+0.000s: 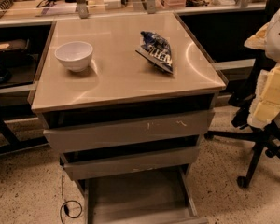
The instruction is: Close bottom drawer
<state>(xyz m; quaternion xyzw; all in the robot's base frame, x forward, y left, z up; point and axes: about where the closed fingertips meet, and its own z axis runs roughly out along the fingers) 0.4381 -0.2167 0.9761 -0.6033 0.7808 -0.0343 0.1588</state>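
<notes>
The bottom drawer (136,194) of the grey metal cabinet is pulled far out toward me. Its flat grey tray floor is bare, and its front is cut off by the lower edge of the view. Above it, the middle drawer (130,162) and the top drawer (130,130), which has pale scratch marks, each stand slightly out. A pale white and yellowish shape at the right edge looks like my arm, with the gripper (265,101) hanging above top-drawer height. It is well to the right of the cabinet and touches nothing.
On the cabinet top (116,73) stand a white bowl (74,55) and a blue snack bag (156,50). A black office chair base (256,148) stands on the floor at the right. A thin cable (67,206) lies at the cabinet's lower left. A cluttered counter (130,3) runs behind.
</notes>
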